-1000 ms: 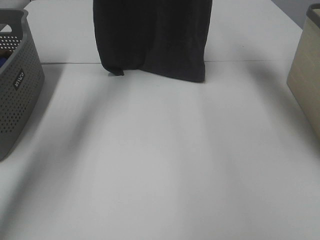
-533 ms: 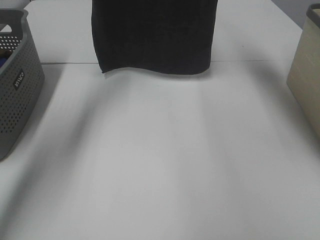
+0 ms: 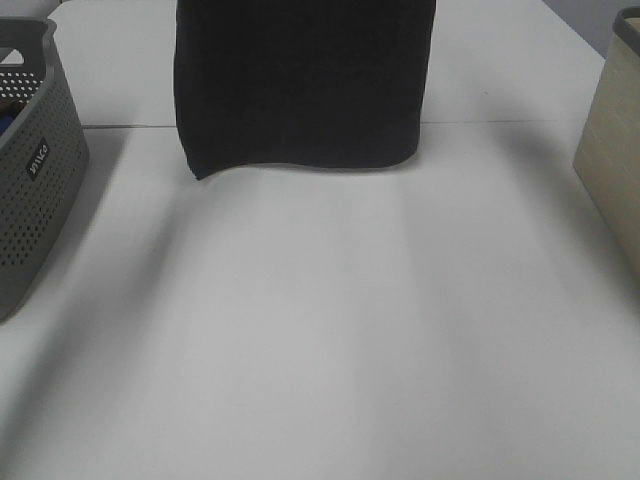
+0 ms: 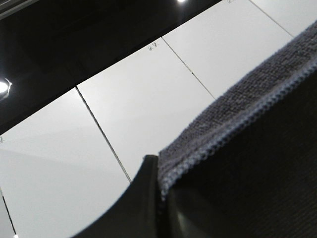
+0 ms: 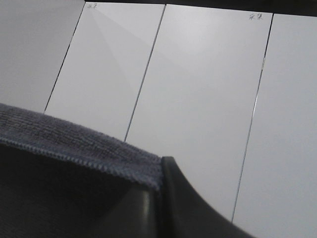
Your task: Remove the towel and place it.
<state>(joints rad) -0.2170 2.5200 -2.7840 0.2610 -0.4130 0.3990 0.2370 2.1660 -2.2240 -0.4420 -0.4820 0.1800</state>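
The tabletop (image 3: 320,330) is white and matt, and a thin dark seam (image 3: 500,122) runs across it in the far part. Soft grey shadows lie on it, one long band from the middle toward the near left corner. At the left edge stands a grey basket (image 3: 35,190) with many small holes and a small label on its side. At the right edge a beige bin (image 3: 610,170) is partly in view.

The towel (image 3: 300,85) hangs down as a broad dark sheet at the far middle, well apart from the basket and from the bin. Its top goes out of the high view. Its lower hem shows a little nearer than the seam and curves a little at the left corner. It is possibly just above the tabletop, but I cannot tell whether it touches.

The left gripper (image 4: 159,191) is clenched on one upper corner of the towel, at the stitched hem. The right gripper (image 5: 159,191) is clenched on the other upper corner in the same way.

Behind them the room shows large white panels (image 5: 198,84) with thin dark joints. In the left wrist view there is also a dark zone with a bright lamp (image 4: 4,87).
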